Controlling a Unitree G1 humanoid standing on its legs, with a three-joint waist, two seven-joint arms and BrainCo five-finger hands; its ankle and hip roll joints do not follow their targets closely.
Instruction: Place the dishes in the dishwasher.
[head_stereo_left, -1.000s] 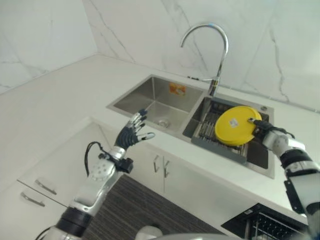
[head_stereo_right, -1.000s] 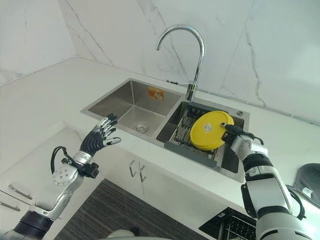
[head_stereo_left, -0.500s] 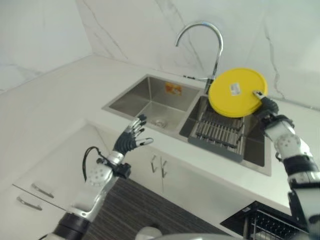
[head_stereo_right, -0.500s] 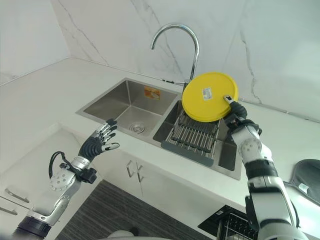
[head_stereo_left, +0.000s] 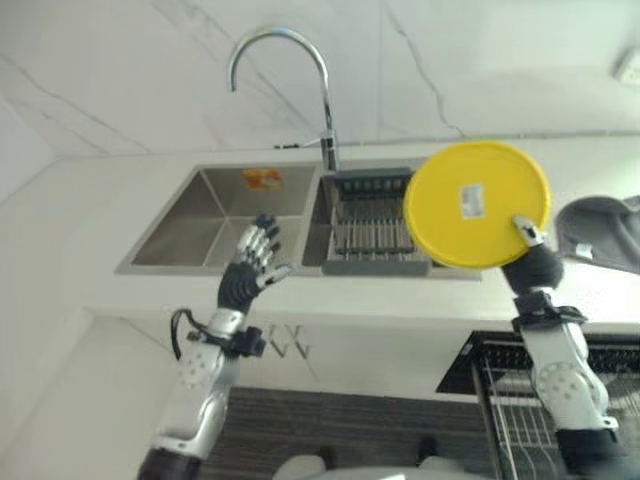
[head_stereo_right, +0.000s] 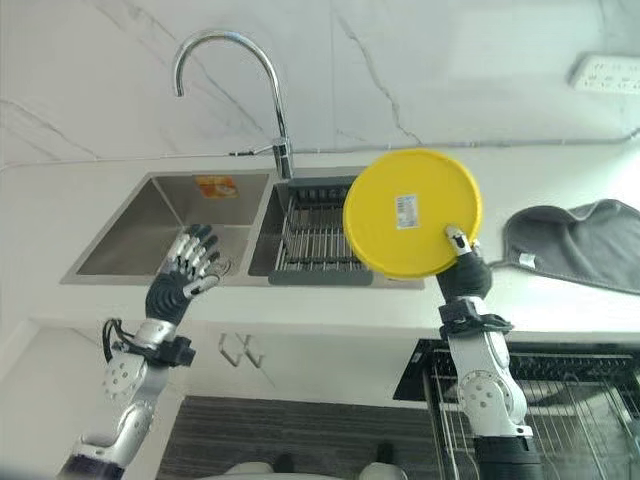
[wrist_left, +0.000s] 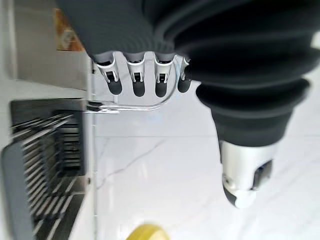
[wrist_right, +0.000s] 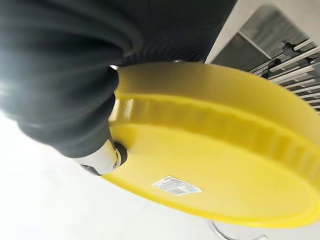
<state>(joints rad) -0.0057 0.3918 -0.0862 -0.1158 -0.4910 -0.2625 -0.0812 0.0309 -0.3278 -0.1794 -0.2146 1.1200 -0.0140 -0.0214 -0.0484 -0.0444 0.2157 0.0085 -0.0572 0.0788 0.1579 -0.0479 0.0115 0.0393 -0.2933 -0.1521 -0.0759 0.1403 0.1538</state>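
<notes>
A round yellow plate (head_stereo_left: 477, 205) with a small white label is held upright above the counter's front edge, to the right of the sink. My right hand (head_stereo_left: 530, 266) grips its lower right rim, with the thumb (wrist_right: 107, 156) pressed on the labelled face of the plate (wrist_right: 210, 160). The open dishwasher's wire rack (head_stereo_right: 545, 400) lies below that arm at the lower right. My left hand (head_stereo_left: 252, 268) hovers open in front of the left sink basin, its fingers (wrist_left: 137, 80) straight and holding nothing.
A double steel sink (head_stereo_left: 215, 215) has a dark dish rack (head_stereo_left: 368, 228) in its right basin and a curved faucet (head_stereo_left: 325, 110) behind. A grey cloth (head_stereo_right: 575, 240) lies on the counter at right. A wall socket (head_stereo_right: 605, 70) sits above it.
The camera has swung to the right. My right hand has carried the yellow plate from above the sink rack towards the counter's front, over the dishwasher side. The left hand stays open.
</notes>
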